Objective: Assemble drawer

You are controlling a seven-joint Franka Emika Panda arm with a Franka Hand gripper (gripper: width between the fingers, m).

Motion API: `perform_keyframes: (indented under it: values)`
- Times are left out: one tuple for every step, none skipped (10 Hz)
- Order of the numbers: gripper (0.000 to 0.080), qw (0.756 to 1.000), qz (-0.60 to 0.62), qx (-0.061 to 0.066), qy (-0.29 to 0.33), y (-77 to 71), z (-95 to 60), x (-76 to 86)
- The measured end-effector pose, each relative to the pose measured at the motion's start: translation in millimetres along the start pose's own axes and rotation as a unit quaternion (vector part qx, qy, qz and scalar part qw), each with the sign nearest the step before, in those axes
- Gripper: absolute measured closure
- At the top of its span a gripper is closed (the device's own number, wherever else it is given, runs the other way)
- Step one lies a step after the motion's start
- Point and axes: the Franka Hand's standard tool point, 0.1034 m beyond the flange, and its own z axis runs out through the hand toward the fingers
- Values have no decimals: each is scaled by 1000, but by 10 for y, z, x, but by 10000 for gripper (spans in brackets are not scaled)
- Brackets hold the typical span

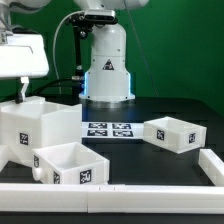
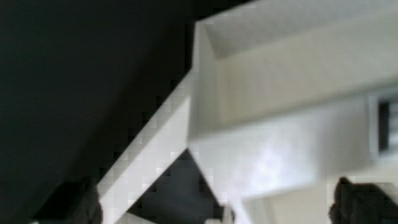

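Observation:
The drawer's large white housing (image 1: pixel 35 125) stands at the exterior view's left, with a square tag on its front. It fills much of the right side of the wrist view (image 2: pixel 285 90) at close range, blurred. My gripper (image 1: pixel 22 95) hangs just above the housing's top far-left edge. In the wrist view the gripper (image 2: pixel 217 205) is open. Its dark fingertips (image 2: pixel 71 205) stand wide apart, with a housing wall and some dark table between them. One small open-top tray (image 1: pixel 70 165) lies in front of the housing. A second tray (image 1: pixel 175 132) lies at the right, slightly turned.
The marker board (image 1: pixel 108 129) lies flat at the middle, in front of the arm's base (image 1: pixel 107 70). A white rail (image 1: pixel 215 165) runs along the table's front and right edges. The table is black.

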Motion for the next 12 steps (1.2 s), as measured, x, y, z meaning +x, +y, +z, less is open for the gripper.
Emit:
perform_keyframes:
  values:
    - [150, 1000, -4, 2, -4, -41, 27, 94]
    - [150, 1000, -5, 2, -3, -81, 42, 148]
    - [150, 1000, -11, -9, -3, -91, 45, 189]
    - [150, 999, -31, -22, -5, -96, 54, 219]
    - [150, 998, -52, -31, -8, -91, 81, 214]
    - [150, 993, -106, -44, -14, -48, 116, 129]
    - [150, 990, -131, -50, -20, -28, 145, 16]
    - [150, 992, -112, -49, -20, -28, 141, 38]
    - [150, 992, -116, -50, -23, -24, 143, 35]
    - [150, 989, -134, -49, -27, -22, 152, 30]
    - [150, 986, -159, -45, -33, -34, 179, 37]
    - [150, 989, -139, -33, -34, -70, 241, 40]
